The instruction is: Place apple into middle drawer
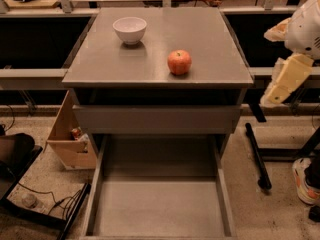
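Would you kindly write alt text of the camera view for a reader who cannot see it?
A small round red-orange apple sits on a grey cabinet top, right of a round white bowl; below, the wide shallow grey middle drawer is pulled open. The robot's cream tool hangs beside the cabinet's right edge, apart from the apple.

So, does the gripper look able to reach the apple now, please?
Probably yes: the gripper hangs just beside the cabinet top, and nothing stands between it and the apple.
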`<state>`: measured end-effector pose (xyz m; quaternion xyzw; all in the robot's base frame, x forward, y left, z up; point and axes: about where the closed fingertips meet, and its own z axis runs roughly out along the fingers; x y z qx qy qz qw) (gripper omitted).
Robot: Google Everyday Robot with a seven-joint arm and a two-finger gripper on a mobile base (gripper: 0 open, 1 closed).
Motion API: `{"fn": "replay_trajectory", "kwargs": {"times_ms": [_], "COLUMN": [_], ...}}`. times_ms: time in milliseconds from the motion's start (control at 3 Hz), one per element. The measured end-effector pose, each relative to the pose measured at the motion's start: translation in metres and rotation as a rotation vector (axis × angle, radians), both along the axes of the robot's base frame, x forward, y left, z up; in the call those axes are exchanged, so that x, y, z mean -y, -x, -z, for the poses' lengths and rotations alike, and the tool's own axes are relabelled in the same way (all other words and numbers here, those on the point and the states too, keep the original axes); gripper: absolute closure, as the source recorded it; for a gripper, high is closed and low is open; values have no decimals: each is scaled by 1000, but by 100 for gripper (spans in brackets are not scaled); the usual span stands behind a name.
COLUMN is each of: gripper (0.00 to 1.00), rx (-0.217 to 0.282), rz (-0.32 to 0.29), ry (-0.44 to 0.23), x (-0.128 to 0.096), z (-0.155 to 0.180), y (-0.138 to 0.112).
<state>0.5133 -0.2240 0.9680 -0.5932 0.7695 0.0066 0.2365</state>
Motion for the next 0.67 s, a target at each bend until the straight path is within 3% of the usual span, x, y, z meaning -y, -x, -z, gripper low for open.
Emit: {"fn": "replay_trajectory", "kwargs": {"times_ms": [667], "gripper": [0], "rx": [75], "rz": [79], "ry": [-340], "x": [-18], "z": [34], "y": [-104]}}
